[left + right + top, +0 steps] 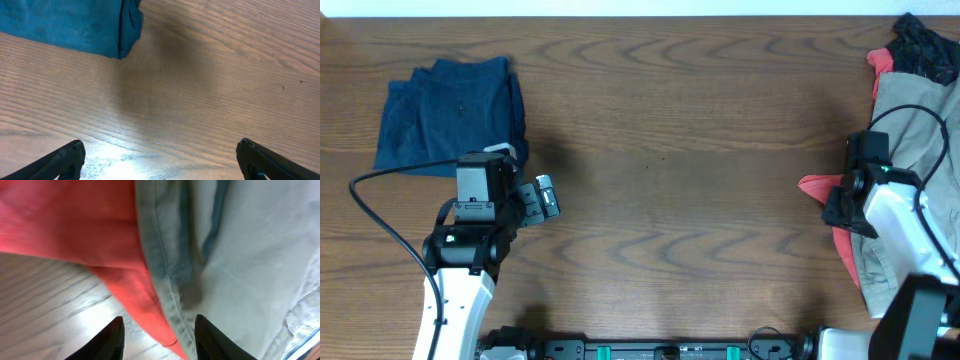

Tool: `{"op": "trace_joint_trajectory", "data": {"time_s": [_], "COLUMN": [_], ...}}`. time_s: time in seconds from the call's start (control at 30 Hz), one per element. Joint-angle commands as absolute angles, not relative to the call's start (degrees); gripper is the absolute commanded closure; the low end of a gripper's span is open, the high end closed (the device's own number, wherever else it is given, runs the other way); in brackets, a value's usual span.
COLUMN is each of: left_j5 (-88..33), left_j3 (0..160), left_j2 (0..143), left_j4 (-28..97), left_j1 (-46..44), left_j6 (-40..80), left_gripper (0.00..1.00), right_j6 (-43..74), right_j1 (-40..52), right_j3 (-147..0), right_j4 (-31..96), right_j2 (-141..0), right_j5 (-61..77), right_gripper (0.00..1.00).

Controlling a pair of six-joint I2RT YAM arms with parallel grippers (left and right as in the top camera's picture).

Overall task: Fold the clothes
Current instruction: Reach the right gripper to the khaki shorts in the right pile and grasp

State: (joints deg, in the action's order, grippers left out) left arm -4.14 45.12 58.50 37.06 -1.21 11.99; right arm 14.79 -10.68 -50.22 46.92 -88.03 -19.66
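Note:
The light khaki shorts [910, 130] lie crumpled at the table's right edge, on top of a red garment [817, 187]. In the right wrist view the khaki cloth [250, 255] fills the right side, its hem edge running down beside red cloth [75, 225]. My right gripper [840, 208] hovers at the pile's left edge; its fingers [159, 337] are open, straddling the red cloth's tip and the khaki hem. My left gripper [542, 196] is open and empty above bare wood, its fingers [160, 160] wide apart.
A folded dark navy-blue garment [450, 115] lies at the back left; its corner shows in the left wrist view [75, 25]. A black-and-red printed garment [925, 45] sits at the back right corner. The brown wooden table [680, 150] spans the middle.

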Motion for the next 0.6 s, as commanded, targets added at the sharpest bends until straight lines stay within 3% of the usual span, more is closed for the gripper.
{"op": "trace_joint_trajectory", "data": {"time_s": [0.0,0.23,0.57], "left_j5": [-4.3,-4.3,-4.3], "left_j3": [46.4,46.4,46.4], "left_j2": [58.7,58.7,58.7], "left_j4": [37.1,37.1,37.1], "left_j1": [-0.9,-0.9,-0.9], "left_j6": [12.1,12.1,12.1], "left_gripper": [0.02,0.02,0.02], "right_j6": [16.1,16.0,16.1], "right_j1": [-12.9,-15.2,-15.7], "right_j3": [-50.1,-50.1,-45.9], "right_j4": [46.2,45.9,42.3], "right_j2": [-90.8,-93.4,-93.8], "right_j5": [-21.6,-22.7,-22.0], "right_gripper": [0.55,0.52,0.62]}}
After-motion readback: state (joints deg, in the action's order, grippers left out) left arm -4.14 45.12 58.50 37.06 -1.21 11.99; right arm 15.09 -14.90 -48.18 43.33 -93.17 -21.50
